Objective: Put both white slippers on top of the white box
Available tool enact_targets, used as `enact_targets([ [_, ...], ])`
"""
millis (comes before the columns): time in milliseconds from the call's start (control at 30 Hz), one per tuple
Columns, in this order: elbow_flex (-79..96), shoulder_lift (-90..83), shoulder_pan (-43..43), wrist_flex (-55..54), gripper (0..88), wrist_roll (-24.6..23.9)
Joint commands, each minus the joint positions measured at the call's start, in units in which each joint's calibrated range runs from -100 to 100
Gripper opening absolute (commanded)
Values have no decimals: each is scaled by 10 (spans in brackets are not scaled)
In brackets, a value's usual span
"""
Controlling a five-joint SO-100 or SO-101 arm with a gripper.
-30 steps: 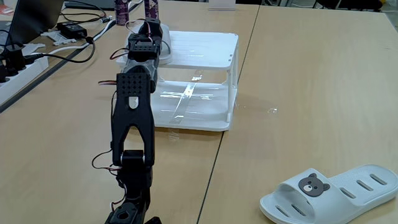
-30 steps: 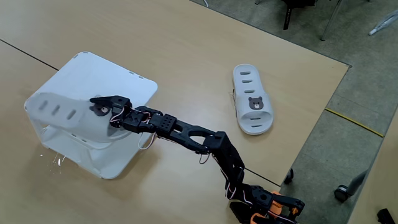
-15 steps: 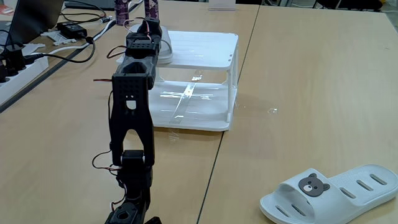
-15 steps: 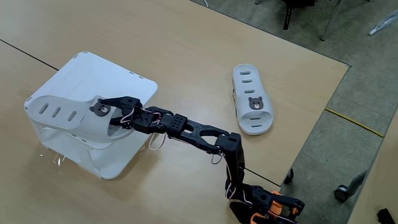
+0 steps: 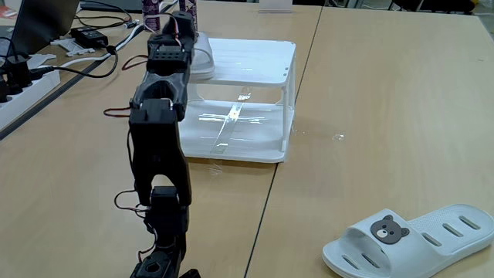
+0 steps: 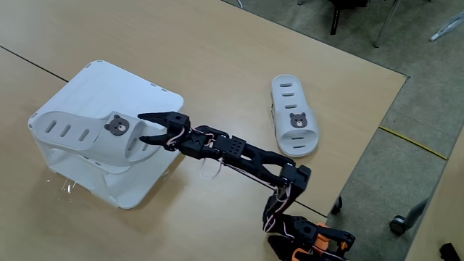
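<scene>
Wooden table (image 6: 217, 65): cables (image 5: 85, 46) near white box (image 6: 138, 87).

Surface: we see a light wooden table (image 5: 370, 93) with a dark seam running along it.
Rack: the white box (image 5: 255, 150) stands directly on it, near the far side in a fixed view.
Slipper: one white slipper (image 6: 293, 125) lies flat on the wood, bear badge up, well apart from the box.
Clutter: black cables (image 5: 85, 58) and a white power strip (image 5: 19, 96) lie at the left edge.
</scene>
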Motion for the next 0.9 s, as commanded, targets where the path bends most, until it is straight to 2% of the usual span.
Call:
enact_targets([
  [0, -78, -62, -10, -6, 284, 4],
  [67, -164, -39, -7, -7, 232, 4],
  [167, -258, -4, -6, -7, 36, 4],
  [200, -278, 1, -6, -9, 1, 4],
  [267, -299, 5, -6, -73, 8, 4],
  [367, -298, 4, -5, -302, 7, 4],
  [400, -298, -1, 3, -345, 7, 4],
  [533, -283, -80, 43, -367, 7, 4],
  [633, -132, -210, 76, -366, 7, 4],
  [867, 463, -590, 134, -374, 7, 4],
])
